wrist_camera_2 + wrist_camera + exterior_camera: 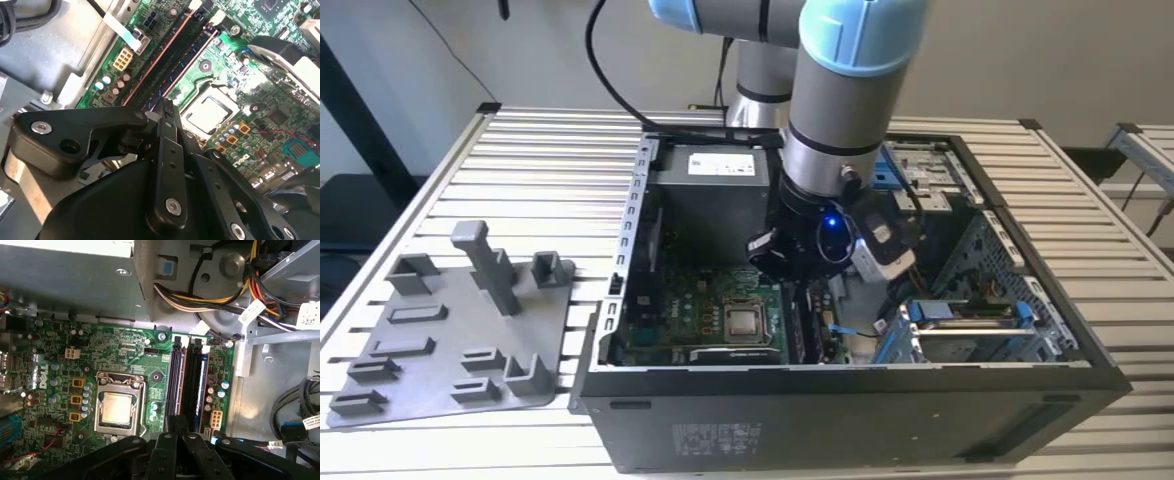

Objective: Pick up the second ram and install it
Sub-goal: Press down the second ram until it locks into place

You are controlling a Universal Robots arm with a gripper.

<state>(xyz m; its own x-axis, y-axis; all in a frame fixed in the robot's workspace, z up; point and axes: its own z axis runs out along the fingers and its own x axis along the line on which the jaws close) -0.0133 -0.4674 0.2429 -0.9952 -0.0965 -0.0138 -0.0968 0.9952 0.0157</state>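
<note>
Gripper (176,426) is lowered inside the computer case (854,420), directly over the memory slots (181,382) beside the CPU socket (118,407). Its fingers are drawn narrow, edge-on along the slots' long axis. The second ram (201,385) appears seated in the outer slot, just beside the fingertips.

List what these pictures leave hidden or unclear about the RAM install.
- Gripper fingertips: in both wrist views grip is unclear.
- The second ram: its near end is hidden behind the gripper in the first wrist view.
- Slots: exterior view, the gripper partly covers them.
</note>
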